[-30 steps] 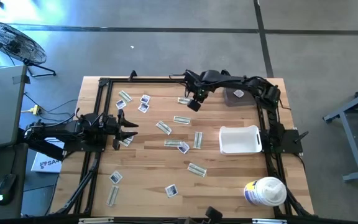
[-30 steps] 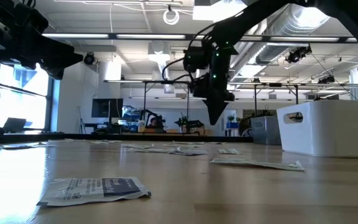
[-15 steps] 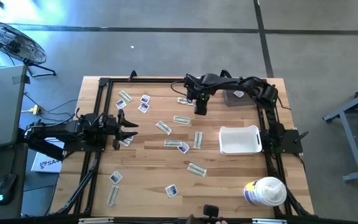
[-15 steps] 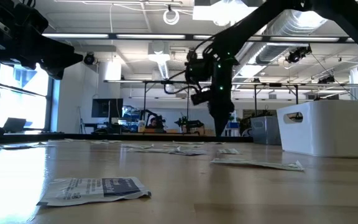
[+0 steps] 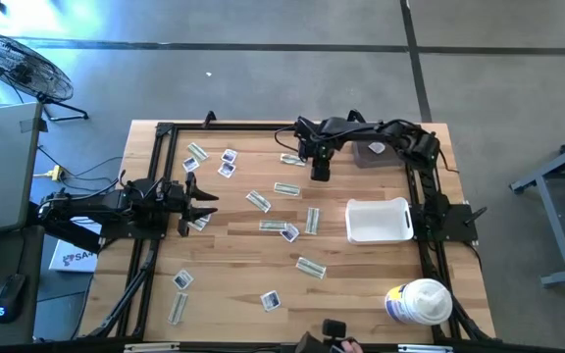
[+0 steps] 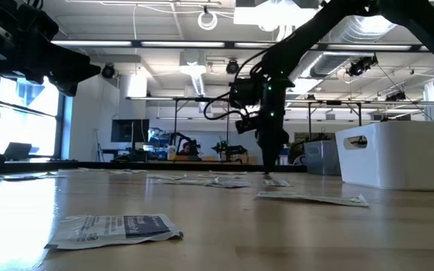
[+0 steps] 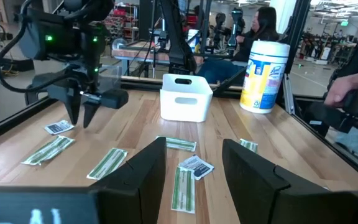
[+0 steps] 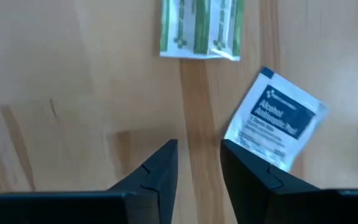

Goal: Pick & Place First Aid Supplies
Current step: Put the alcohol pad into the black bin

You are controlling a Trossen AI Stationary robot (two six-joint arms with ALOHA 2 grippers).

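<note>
The first aid supplies lie flat and scattered on the wooden table: pale green strip wrappers (image 5: 286, 188) and square white sachets (image 5: 271, 300). My right gripper (image 5: 320, 173) stands at the far middle, open, fingers pointing down, tips just above bare wood (image 8: 199, 163). A strip (image 8: 201, 28) and a blue-printed sachet (image 8: 277, 119) lie just beyond its tips, untouched. My left gripper (image 5: 204, 202) hovers open at the left side, level, with nothing between its fingers (image 7: 194, 180).
A white bin (image 5: 379, 220) stands at the right, and a large white tub (image 5: 420, 301) with a yellow-blue label stands at the near right corner. A small clear box (image 5: 372, 149) sits at the far right under my right arm. A person (image 7: 263, 25) shows beyond the table.
My right gripper has gone down toward the table and a little toward its right and near edges. It has turned from a tilt to pointing straight down. The packets have stayed where they were.
</note>
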